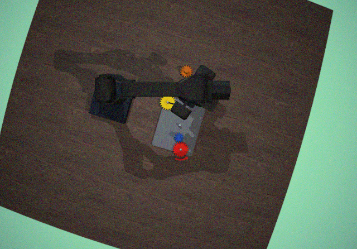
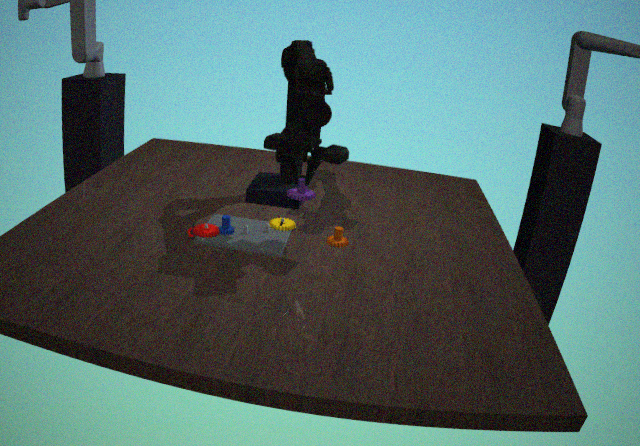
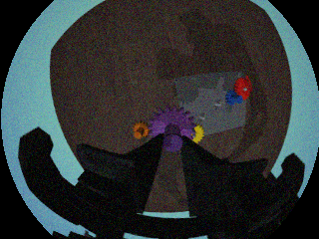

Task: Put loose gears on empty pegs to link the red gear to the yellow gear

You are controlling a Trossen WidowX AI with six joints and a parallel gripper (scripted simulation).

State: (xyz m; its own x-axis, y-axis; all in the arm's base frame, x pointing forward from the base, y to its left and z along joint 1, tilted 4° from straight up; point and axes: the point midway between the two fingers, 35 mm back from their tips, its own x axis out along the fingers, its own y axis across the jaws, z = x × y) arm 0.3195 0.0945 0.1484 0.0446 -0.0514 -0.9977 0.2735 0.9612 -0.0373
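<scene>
Gripping purple gear [image 2: 300, 192] [image 3: 171, 121] between fingers slightly parted, above table [image 1: 115, 206] [image 2: 361, 301] [image 3: 115, 75] far from its edges, partly covering yellow gear [image 3: 198, 133] [image 1: 166, 103] [image 2: 282, 223] in wrist view, hidden from above.

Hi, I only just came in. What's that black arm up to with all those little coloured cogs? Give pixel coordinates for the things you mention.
The black arm's gripper [image 2: 305, 180] [image 3: 171, 138] is holding a purple gear [image 2: 300, 193] [image 3: 171, 121] up off the table. On the grey board [image 1: 164, 128] [image 2: 258, 246] [image 3: 231, 117], a blue gear [image 1: 178, 137] [image 2: 226, 225] [image 3: 232, 98] sits beside the red one [image 1: 180, 149] [image 2: 206, 230] [image 3: 243, 89]. The yellow gear [image 1: 167, 103] [image 2: 282, 223] [image 3: 198, 133] is farther along, with a gap between it and the blue one. An orange gear [image 1: 186, 71] [image 2: 338, 238] [image 3: 141, 130] stands on the table. The purple gear is probably meant to help fill that gap.
</scene>
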